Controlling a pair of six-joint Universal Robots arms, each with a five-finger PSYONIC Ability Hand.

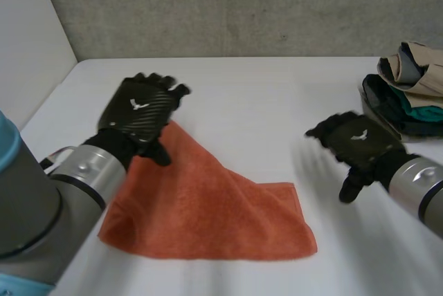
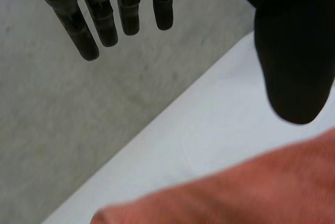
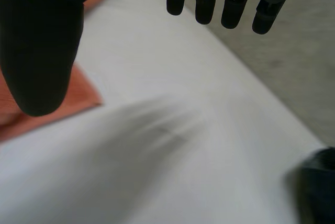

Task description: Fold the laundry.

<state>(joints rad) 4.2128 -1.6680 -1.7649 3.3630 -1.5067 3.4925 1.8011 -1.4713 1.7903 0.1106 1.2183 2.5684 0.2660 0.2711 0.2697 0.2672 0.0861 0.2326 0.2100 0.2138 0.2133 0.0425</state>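
Towel [image 1: 208, 216] looks soft, limp (light too); pinch its five-o'clock corner. Spread, empty: left hand [image 1: 142, 111], right hand [image 1: 356, 140].

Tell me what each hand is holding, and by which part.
Nothing. The left hand and right hand are both open and empty; the cloth lies loose.

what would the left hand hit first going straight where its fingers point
Likely only the grey wall: ahead of the left hand, past the orange towel, lies bare white table. Height unclear.
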